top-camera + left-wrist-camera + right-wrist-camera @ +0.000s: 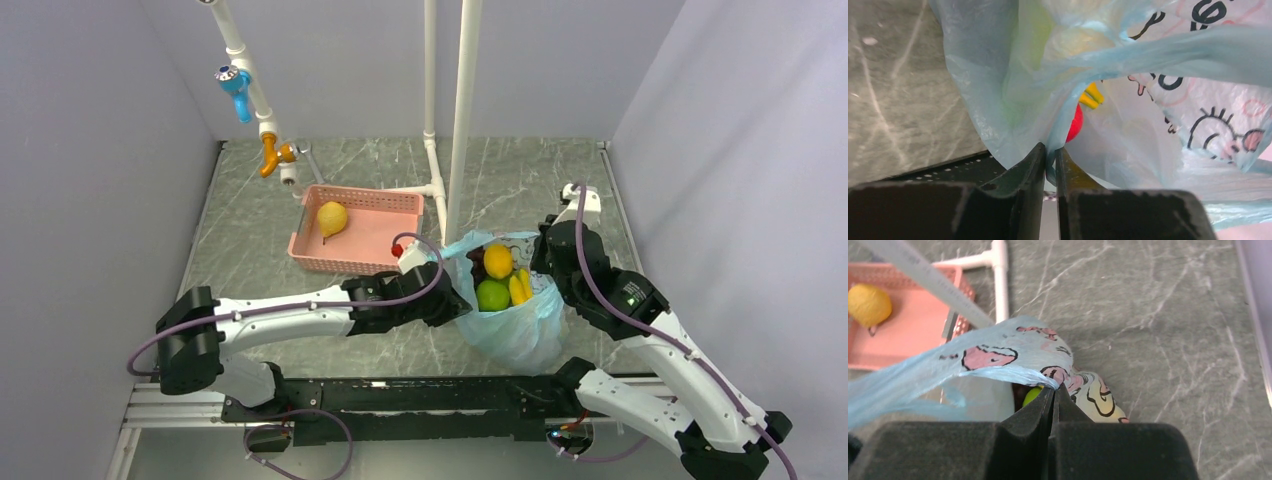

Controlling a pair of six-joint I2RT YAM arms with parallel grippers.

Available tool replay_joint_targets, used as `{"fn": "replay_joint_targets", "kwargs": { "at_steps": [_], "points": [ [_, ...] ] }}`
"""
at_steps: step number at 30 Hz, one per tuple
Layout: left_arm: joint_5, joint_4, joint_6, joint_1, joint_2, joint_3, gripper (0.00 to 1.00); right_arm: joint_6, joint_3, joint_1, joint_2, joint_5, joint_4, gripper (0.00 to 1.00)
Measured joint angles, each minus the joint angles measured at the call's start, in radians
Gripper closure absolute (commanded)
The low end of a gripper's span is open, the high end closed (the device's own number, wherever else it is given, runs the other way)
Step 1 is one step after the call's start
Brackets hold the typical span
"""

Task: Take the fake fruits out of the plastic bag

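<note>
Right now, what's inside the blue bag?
A lemon, a green apple and bananas show at the mouth of the bag. Anything beneath them is hidden by those fruits and the plastic.

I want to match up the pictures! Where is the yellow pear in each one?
Top external: the yellow pear lies in the pink basket, left of the middle.
Left wrist: not in it.
Right wrist: the pear is in the upper left corner, in the same basket.
Shared landmark: the plastic bag shows in all three.
</note>
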State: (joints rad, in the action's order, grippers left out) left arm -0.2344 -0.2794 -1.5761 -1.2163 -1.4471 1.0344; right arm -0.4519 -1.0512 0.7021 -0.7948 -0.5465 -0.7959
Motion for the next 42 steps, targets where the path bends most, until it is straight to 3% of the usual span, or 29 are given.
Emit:
{"fn": "replay_joint_targets", "kwargs": {
  "at_steps": [6, 12, 21, 28, 29, 33, 35, 38, 39, 42],
  "points": [
    [-0.041, -0.079, 0.156, 0.002, 0.019, 0.053, 0.99, -0.059, -0.029, 0.000, -0.035, -0.177, -0.019, 1.00],
    [-0.050, -0.076, 0.332, 0.041, 0.068, 0.065, 1.00, -0.067, -0.125, -0.012, -0.114, -0.289, -0.032, 1.00],
    [0.018, 0.259, 0.499, 0.090, 0.235, -0.286, 1.00, 0.060, -0.199, -0.070, -0.145, -0.338, 0.029, 1.00],
    [0.133, 0.414, 0.570, 0.142, 0.229, -0.331, 1.00, 0.171, -0.283, -0.072, -0.232, -0.270, 0.101, 1.00],
    [0.145, 0.429, 0.585, 0.143, 0.224, -0.321, 0.97, 0.183, -0.284, -0.072, -0.236, -0.250, 0.106, 1.00],
    [0.202, 0.463, 0.658, 0.143, 0.200, -0.278, 0.55, 0.208, -0.283, -0.072, -0.245, -0.123, 0.098, 0.91],
    [0.222, 0.458, 0.696, 0.143, 0.199, -0.262, 0.40, 0.204, -0.271, -0.072, -0.238, -0.049, 0.093, 0.89],
    [0.242, 0.419, 0.769, 0.144, 0.199, -0.212, 0.25, 0.188, -0.223, -0.072, -0.207, 0.068, 0.076, 0.86],
    [0.246, 0.399, 0.796, 0.144, 0.201, -0.189, 0.21, 0.181, -0.208, -0.072, -0.196, 0.098, 0.064, 0.79],
    [0.246, 0.304, 0.874, 0.144, 0.220, -0.100, 0.19, 0.171, -0.188, -0.072, -0.171, 0.167, 0.018, 0.75]
  ]
}}
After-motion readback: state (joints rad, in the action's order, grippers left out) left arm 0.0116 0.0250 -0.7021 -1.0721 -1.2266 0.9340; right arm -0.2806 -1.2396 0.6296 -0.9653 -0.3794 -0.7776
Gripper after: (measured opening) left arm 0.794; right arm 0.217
